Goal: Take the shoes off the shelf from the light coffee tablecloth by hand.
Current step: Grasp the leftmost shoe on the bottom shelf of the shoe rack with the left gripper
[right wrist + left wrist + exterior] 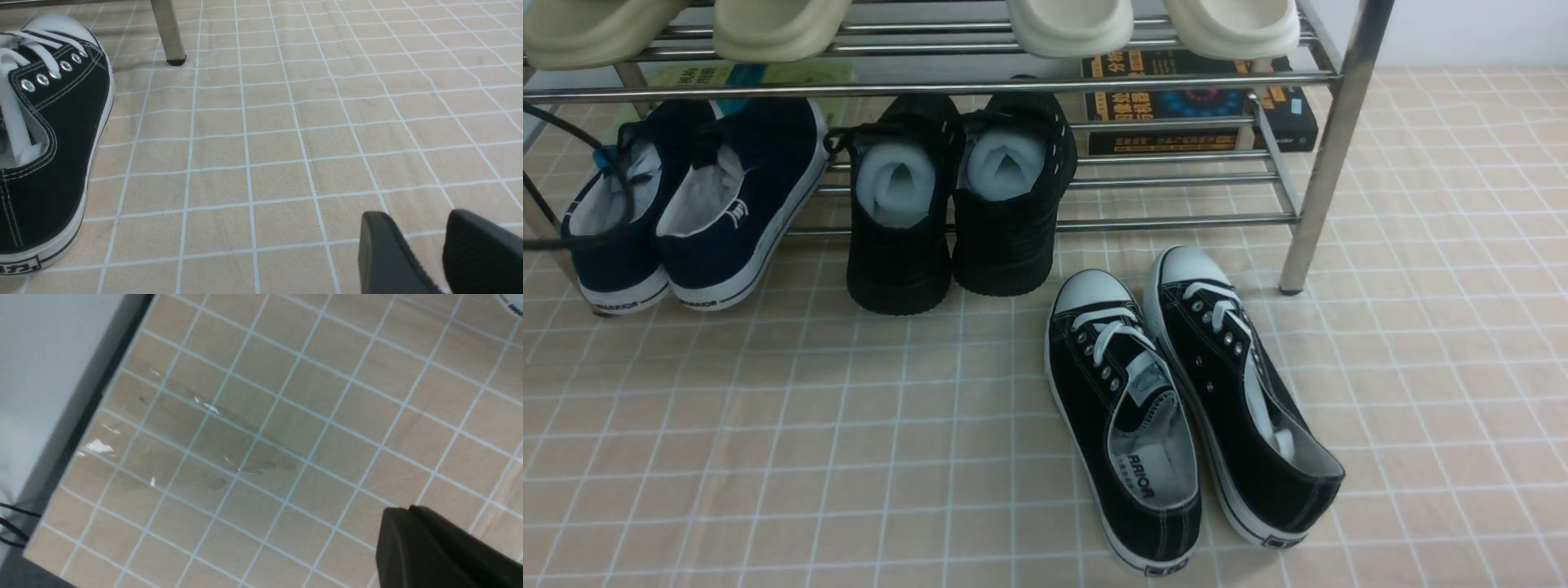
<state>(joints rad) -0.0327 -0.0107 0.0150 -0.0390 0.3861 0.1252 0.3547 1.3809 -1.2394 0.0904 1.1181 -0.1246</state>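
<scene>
The navy-blue slip-on shoes [686, 204] sit side by side at the left end of the chrome shelf's [1339, 147] lower tier, heels toward me and resting on the light coffee tablecloth [768, 457]. Neither gripper shows in the front view. In the left wrist view my left gripper [402, 509] is shut and empty above bare cloth [286, 416] near the table's edge. In the right wrist view my right gripper [412, 218] is open and empty over the cloth [286, 143], to the right of a black sneaker and apart from it.
An all-black foam-stuffed pair [956, 204] sits mid-shelf. Black lace-up sneakers [1184, 408] lie on the cloth in front; one shows in the right wrist view [49, 143], near a shelf leg [167, 32]. Cream slippers [776, 28] fill the top tier. Books [1201, 106] lie behind.
</scene>
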